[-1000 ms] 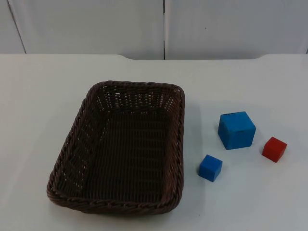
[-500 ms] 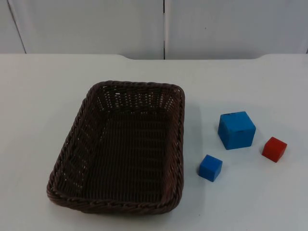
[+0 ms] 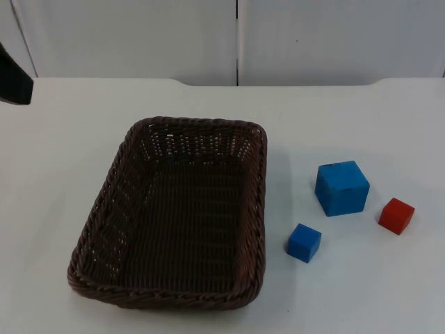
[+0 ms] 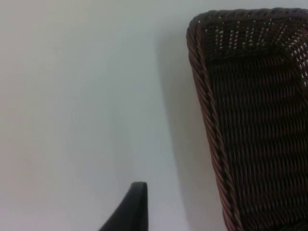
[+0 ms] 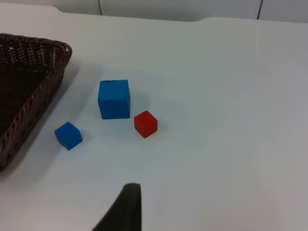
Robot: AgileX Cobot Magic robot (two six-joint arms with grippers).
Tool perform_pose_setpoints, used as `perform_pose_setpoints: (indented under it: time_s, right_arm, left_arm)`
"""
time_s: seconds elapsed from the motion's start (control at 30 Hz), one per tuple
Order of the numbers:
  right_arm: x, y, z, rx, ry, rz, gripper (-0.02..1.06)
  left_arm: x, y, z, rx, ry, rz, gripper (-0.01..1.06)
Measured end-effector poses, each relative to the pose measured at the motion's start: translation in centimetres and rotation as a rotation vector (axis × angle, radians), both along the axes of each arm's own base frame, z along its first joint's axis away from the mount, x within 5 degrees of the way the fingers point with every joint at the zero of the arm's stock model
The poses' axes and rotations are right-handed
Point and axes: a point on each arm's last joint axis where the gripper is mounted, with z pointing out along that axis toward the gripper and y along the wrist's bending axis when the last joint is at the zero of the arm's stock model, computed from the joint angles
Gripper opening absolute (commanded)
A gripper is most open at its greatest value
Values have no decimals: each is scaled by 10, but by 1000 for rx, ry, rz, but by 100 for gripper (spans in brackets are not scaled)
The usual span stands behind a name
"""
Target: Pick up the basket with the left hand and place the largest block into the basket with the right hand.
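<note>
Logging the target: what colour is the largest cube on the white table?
Blue. The largest blue cube shows best in the top view, beside a small red cube.

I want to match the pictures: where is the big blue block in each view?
Top view: the big blue block stands right of the basket, with the small blue block nearer the camera and the red block to its right.
Left wrist view: not in it; the basket's rim is there.
Right wrist view: the block stands between basket and red block.
Shared landmark: the basket.
</note>
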Motion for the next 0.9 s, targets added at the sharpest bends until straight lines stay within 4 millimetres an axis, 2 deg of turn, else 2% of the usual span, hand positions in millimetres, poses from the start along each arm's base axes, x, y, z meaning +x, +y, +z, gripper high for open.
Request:
perform_pose_setpoints:
  time_s: [0.1,0.3,0.53,0.8,0.9]
  right_arm:
    - [0,0,0,0,0,0,105]
    - [0,0,0,0,0,0,105]
    - [0,0,0,-2,0,1,105]
    - [0,0,-1,-2,2,1,105]
    - [1,0,-1,-2,5,1,105]
  left_arm:
    - [7,-3,-2,4,11,-14,100]
    - [29,-22,-12,17,37,-89,100]
    - [54,-38,-43,23,141,-127,100]
    - [84,-43,-79,21,252,-119,100]
    - [92,-44,-86,20,268,-116,100]
